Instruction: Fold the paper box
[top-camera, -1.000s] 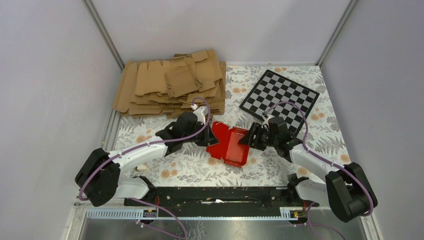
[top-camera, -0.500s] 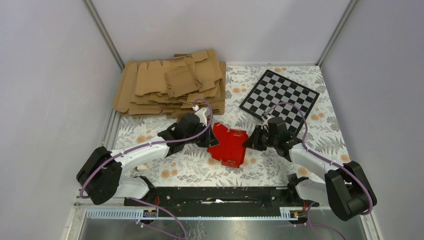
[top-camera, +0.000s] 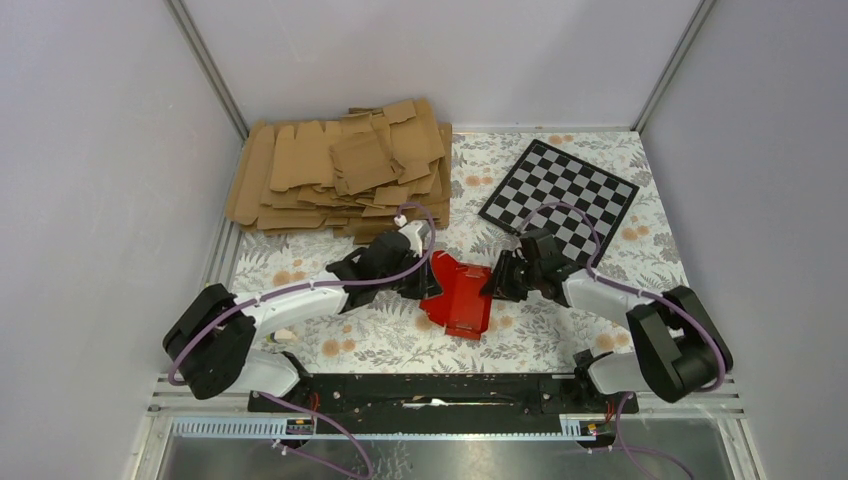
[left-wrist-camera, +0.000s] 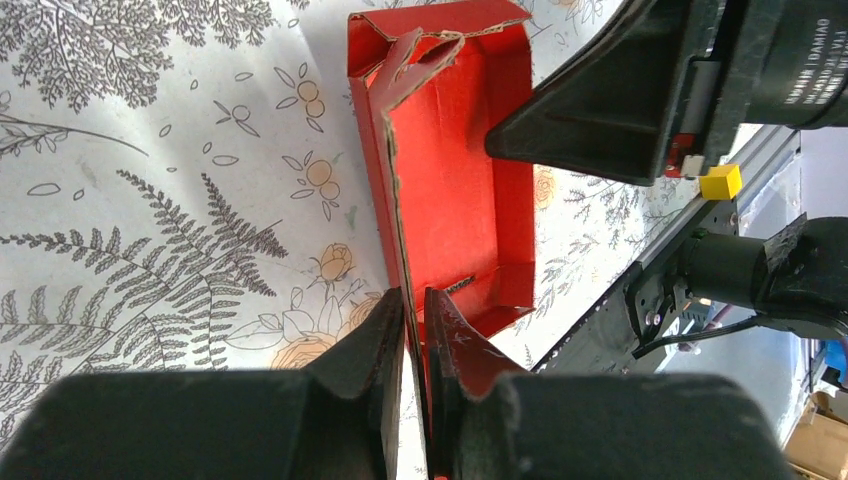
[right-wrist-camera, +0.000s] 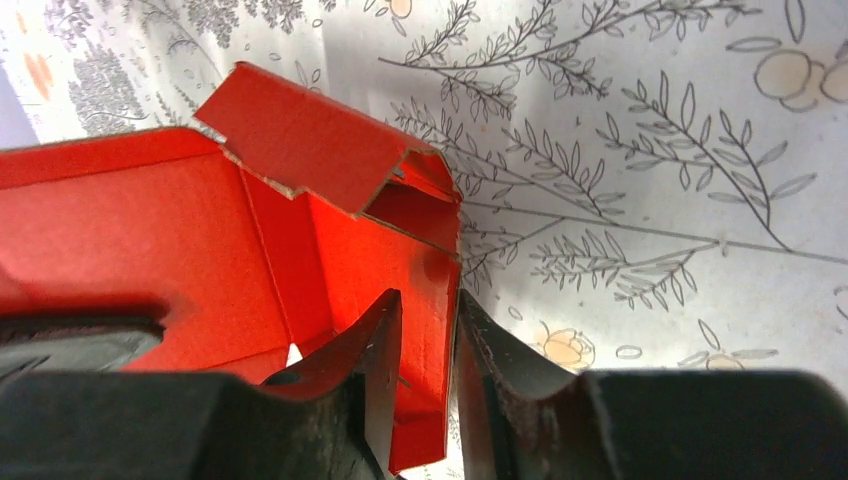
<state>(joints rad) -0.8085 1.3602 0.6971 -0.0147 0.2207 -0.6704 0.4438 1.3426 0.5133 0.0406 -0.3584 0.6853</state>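
So the paper box (top-camera: 458, 297) is sitting pretty much dead centre on the floral cloth (top-camera: 380, 345), half made up: right now it's a shallow red tray with the long walls standing and the open side up. The left gripper (top-camera: 421, 284) comes in at the box's 9 o'clock and is pinched shut on the raised lid panel there. In the left wrist view the thin red card runs straight between the two black fingers (left-wrist-camera: 385, 335) with basically no daylight either side. The right gripper (top-camera: 494, 281) is at the box's 3 o'clock, on the opposite wall. From its own camera the wall sits between its fingers (right-wrist-camera: 375, 345), one inside the tray and one outside, but honestly I can't tell if they're actually squeezing the card or just straddling it. In that same view the end flap (right-wrist-camera: 310, 140) at 12 o'clock is bent over inward, with a small tab tucked under it. Off the box, the messy pile of brown cardboard blanks (top-camera: 340, 170) is up at 11 o'clock and the checkered board (top-camera: 560, 195) lies flat at about 1 o'clock, both well apart from the box.
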